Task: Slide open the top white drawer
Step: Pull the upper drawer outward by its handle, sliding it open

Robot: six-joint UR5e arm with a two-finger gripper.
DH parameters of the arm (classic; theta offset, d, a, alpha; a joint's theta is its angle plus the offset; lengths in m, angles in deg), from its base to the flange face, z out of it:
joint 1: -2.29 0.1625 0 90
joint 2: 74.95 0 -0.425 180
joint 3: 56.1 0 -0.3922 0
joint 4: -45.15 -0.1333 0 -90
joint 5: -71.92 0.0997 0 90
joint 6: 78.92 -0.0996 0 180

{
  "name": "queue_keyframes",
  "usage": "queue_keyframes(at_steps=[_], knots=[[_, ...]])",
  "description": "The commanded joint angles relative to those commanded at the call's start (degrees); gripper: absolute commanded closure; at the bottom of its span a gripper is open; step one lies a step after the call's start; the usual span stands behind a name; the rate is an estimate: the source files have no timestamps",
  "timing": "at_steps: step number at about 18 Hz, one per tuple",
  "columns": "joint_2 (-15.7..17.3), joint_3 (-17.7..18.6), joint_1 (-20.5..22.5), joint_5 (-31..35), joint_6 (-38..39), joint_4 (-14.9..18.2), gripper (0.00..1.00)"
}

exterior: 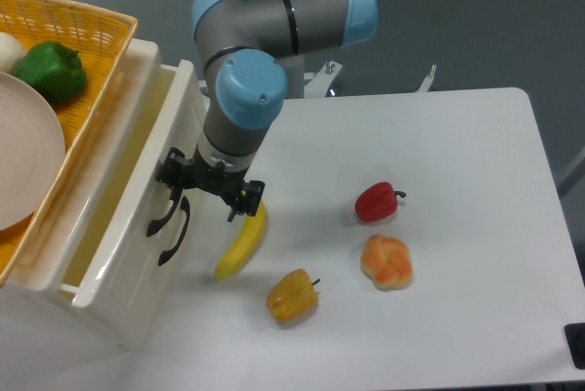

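The top white drawer [137, 181] of the cream chest at the left stands slid out toward the table, and its empty inside shows from above. Its curved black handle [157, 216] sits on the front face, just above the lower drawer's black handle [175, 237]. My gripper [212, 186] hangs right in front of the drawer face at handle height. One black finger [173, 172] is against the top handle's upper end, and the other finger [247, 197] is over the banana's tip. The jaws look spread, with nothing held between them.
A yellow banana [241, 243] lies just right of the drawer front, under the gripper. A yellow pepper [292, 296], a red pepper [377, 202] and an orange bun-like item [387, 261] lie mid-table. A wicker basket [82, 21] with a green pepper [47, 69] and a plate [23, 158] sits on the chest.
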Motion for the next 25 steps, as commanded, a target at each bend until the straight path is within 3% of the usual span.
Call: queue_keyframes(at_steps=[6, 25], knots=[[-0.17, -0.26, 1.94, 0.00, -0.53, -3.25, 0.00], [-1.14, -1.23, 7.30, 0.00, -3.52, -3.43, 0.00]])
